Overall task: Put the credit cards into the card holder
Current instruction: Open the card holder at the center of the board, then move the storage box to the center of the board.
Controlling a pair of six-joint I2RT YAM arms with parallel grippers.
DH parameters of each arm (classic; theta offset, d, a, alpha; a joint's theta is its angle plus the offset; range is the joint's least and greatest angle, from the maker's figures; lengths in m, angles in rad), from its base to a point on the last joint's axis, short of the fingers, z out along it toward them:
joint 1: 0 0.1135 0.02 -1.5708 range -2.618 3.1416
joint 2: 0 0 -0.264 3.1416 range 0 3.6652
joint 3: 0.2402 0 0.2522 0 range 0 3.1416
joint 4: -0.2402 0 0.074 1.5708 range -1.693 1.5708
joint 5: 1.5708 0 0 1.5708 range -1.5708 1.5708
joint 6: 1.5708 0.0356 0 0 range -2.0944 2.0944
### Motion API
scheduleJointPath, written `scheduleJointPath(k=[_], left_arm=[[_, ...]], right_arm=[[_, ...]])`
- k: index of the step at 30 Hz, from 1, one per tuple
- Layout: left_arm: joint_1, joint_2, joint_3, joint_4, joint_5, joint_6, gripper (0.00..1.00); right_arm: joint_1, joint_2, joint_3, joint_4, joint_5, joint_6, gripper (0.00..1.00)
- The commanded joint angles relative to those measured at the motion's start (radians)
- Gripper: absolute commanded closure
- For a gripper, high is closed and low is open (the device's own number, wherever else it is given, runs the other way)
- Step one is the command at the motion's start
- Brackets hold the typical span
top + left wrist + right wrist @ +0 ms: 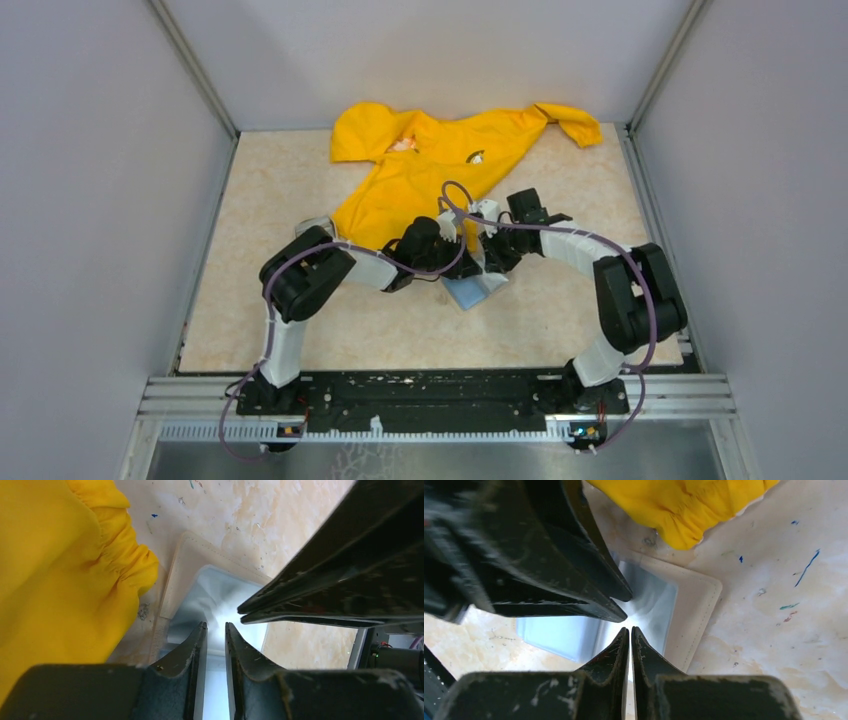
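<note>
1. We see the right end effector with its fingers pressed together, only a hairline of pale light between them. The tips point down at the bluish clear inside of the card holder, and we cannot tell whether a thin layer is nipped in that line
2. The left end effector has its fingers narrowly apart, with a pale bluish strip showing in the gap. We cannot tell whether they pinch that strip or merely stand over it
3. The two end effectors meet tip to tip over the holder. In each wrist view the other one's dark fingers slant in from above and end just beside the fingertips of that view's own end effector
4. The card holder lies open and flat, with a stitched tan border framing its bluish inside. It sits near the middle of the counter, a little closer to the near edge, and in the top view the arms hide most of it
5. Just beyond it lies a yellow garment, spread from the middle up to the far edge. Its gathered cuff comes just beside the holder's tan border, and we cannot tell whether the two touch
6. The counter's pale marbled top carries small blue and green pen marks near the holder
</note>
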State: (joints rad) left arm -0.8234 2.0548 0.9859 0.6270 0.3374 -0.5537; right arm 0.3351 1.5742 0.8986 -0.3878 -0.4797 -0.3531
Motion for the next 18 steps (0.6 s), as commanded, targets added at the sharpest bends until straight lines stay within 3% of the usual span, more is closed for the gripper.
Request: scheduleJointPath(k=[1,7,18], left_arm=[[-0.008,-0.041,0.007,-0.035,-0.01,0.03,0.74],[-0.008,-0.068,0.003,-0.046,-0.018,0.043,0.73],[-0.007,-0.348,-0.178,-0.01,-0.089,0.137,0.71]], right_arm=[[-0.008,0.029,0.039,0.004,0.053,0.016,0.95],[-0.009,0.06,0.047,-0.002,0.083,0.011,0.96],[-0.053,-0.131,0.047,-0.042,-0.2,-0.098,0.89]])
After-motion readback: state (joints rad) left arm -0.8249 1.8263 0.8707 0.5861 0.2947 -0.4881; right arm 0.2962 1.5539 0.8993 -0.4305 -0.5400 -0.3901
